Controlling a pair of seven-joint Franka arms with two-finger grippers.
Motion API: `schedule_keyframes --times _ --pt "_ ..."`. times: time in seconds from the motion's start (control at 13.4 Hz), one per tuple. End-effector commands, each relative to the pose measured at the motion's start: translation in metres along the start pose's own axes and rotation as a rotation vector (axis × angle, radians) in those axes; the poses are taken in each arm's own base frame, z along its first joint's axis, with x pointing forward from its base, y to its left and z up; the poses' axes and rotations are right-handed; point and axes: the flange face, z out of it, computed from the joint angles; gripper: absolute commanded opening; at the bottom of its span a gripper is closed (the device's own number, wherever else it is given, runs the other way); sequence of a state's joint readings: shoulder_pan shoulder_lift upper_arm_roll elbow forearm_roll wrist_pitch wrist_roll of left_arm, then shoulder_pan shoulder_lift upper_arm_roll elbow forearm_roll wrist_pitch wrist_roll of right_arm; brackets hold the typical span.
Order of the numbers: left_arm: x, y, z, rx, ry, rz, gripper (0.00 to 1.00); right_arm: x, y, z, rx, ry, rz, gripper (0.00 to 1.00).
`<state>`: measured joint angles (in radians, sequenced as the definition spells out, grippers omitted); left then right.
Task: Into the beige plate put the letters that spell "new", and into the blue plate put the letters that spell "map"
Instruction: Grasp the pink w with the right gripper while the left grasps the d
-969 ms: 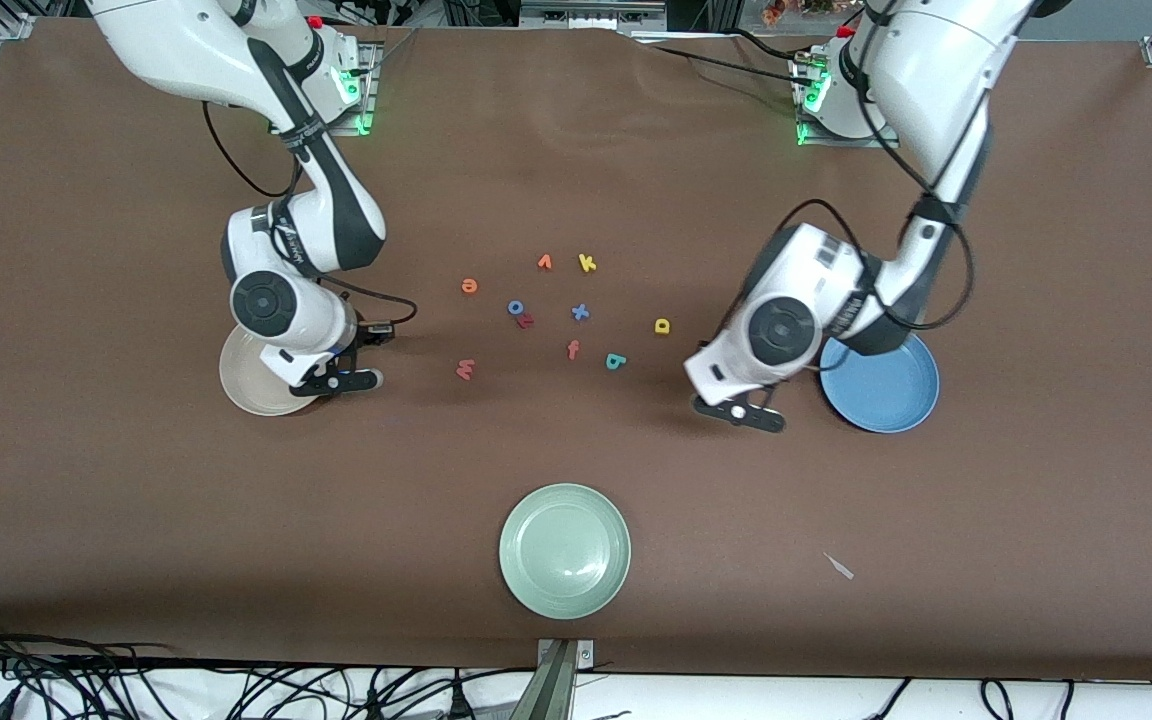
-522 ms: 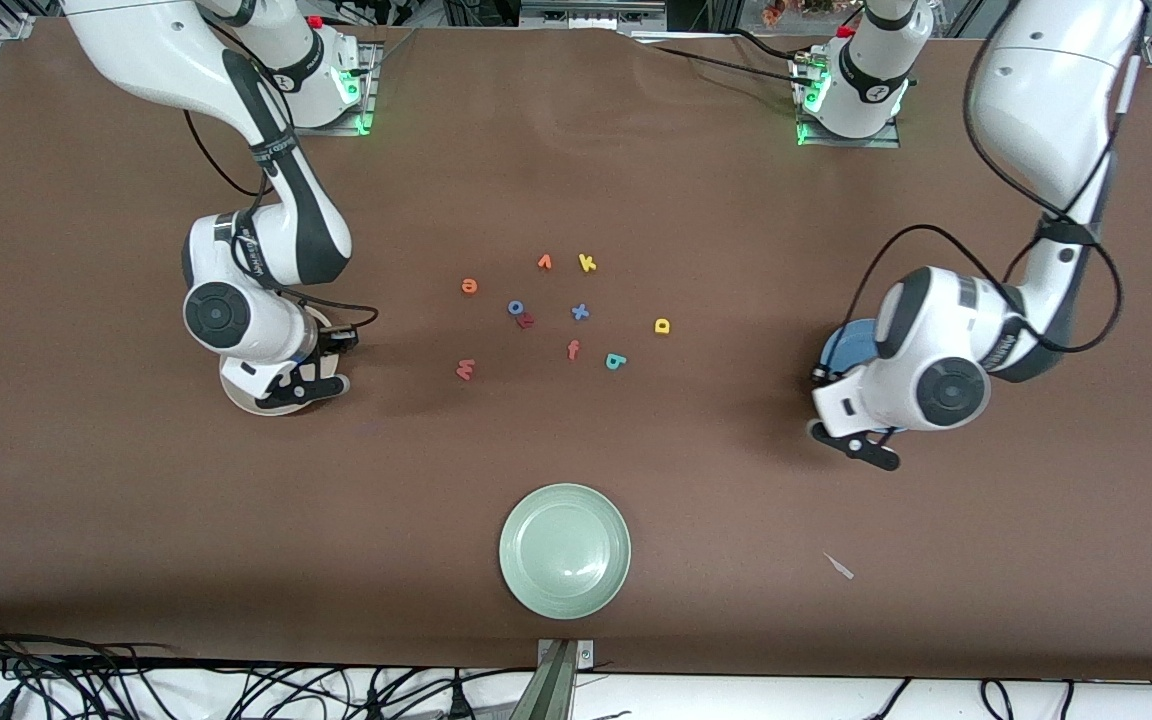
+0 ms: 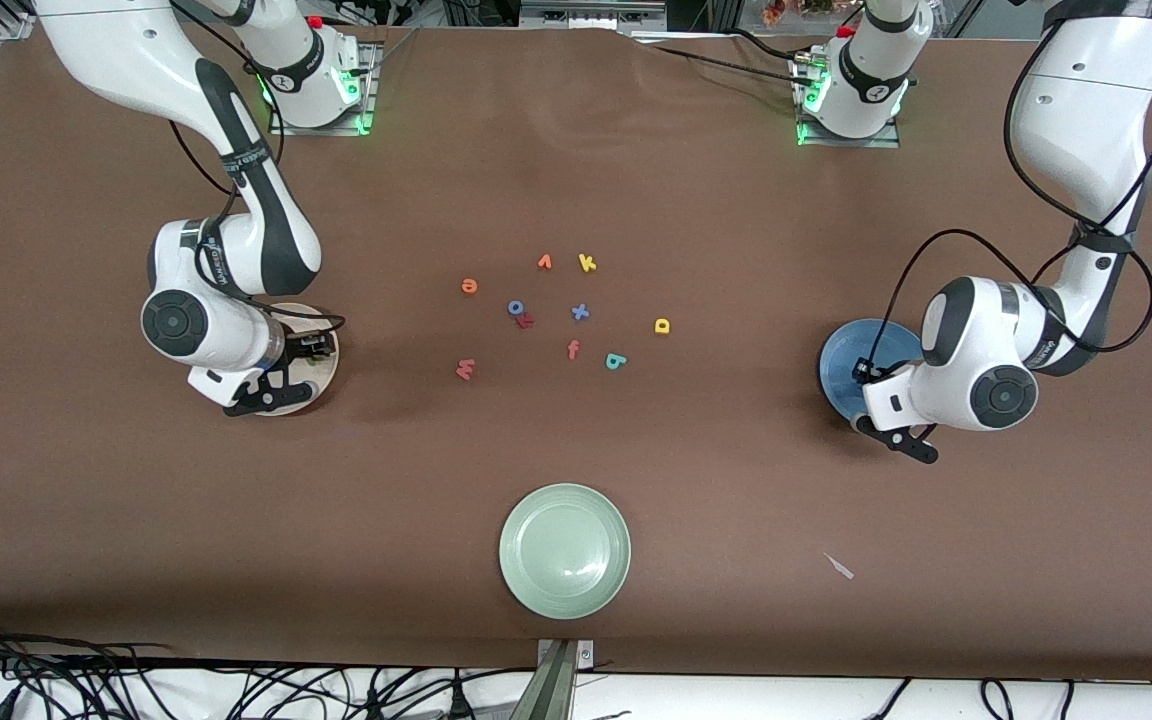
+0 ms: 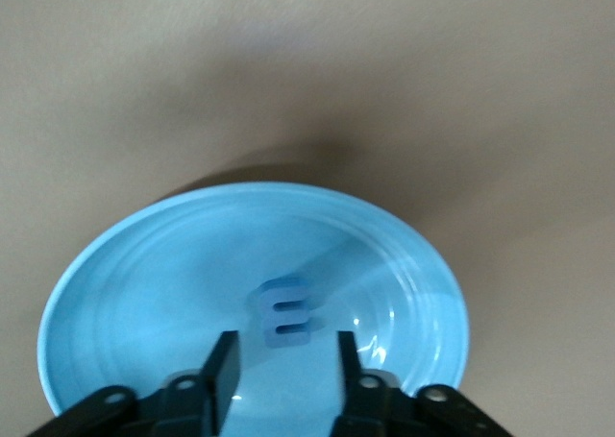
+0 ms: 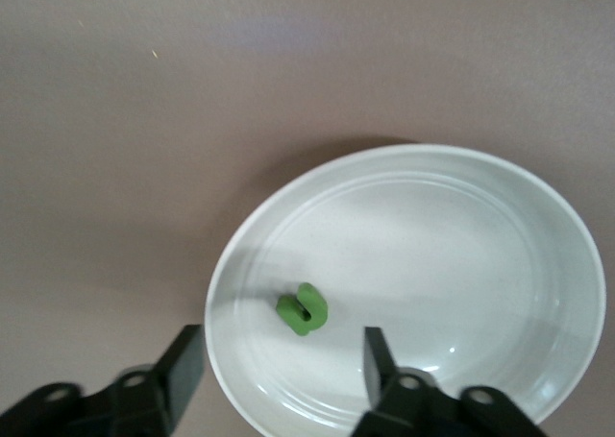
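My right gripper (image 5: 279, 370) hangs open over the beige plate (image 5: 452, 264), and a green n (image 5: 303, 309) lies loose in that plate. My left gripper (image 4: 285, 377) is open over the blue plate (image 4: 144, 274), where a blue m (image 4: 286, 312) lies flat just past the fingertips. In the front view the right gripper (image 3: 271, 393) covers much of the beige plate (image 3: 328, 350), and the left gripper (image 3: 904, 440) stands at the rim of the blue plate (image 3: 848, 362). Mid-table lie the orange e (image 3: 469, 286), red w (image 3: 465, 369), teal a (image 3: 615, 361) and yellow p (image 3: 662, 325).
Among the letters lie an orange v (image 3: 544, 262), yellow k (image 3: 587, 263), blue o (image 3: 515, 307), blue x (image 3: 580, 312) and red f (image 3: 573, 349). A pale green plate (image 3: 564, 551) sits near the front edge, and a small white scrap (image 3: 839, 566) lies toward the left arm's end.
Both arms have swung outward from the table's middle to over their plates. Both grippers have opened from shut, and the n and the m now lie in the plates.
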<state>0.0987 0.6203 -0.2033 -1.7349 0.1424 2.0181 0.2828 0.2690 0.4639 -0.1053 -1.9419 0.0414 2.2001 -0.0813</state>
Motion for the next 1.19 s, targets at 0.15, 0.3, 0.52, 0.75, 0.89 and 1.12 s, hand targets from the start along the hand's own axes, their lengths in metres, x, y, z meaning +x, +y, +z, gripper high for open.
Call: schedule_keyframes --times 0.15,0.3,0.52,0.75,0.89,1.12 --pt "0.002 0.067 -0.056 0.043 0.026 0.004 1.00 0.010 -0.051 -0.011 0.031 0.022 0.155 1.00" --pt "0.014 0.126 -0.063 0.019 0.044 -0.134 1.00 0.016 -0.083 -0.016 0.089 0.041 0.255 1.00" --pt "0.029 0.197 -0.061 -0.020 0.078 -0.318 1.00 0.019 -0.118 -0.013 0.127 0.077 0.347 1.00" --pt "0.044 0.276 -0.038 -0.041 0.127 -0.342 1.00 0.023 -0.155 -0.002 0.137 0.109 0.450 1.00" --pt "0.046 0.307 -0.018 -0.037 0.136 -0.320 1.00 0.031 -0.176 0.007 0.148 0.127 0.513 1.00" --pt "0.039 0.325 0.022 -0.039 0.217 -0.252 0.96 0.042 -0.202 0.014 0.158 0.128 0.569 1.00"
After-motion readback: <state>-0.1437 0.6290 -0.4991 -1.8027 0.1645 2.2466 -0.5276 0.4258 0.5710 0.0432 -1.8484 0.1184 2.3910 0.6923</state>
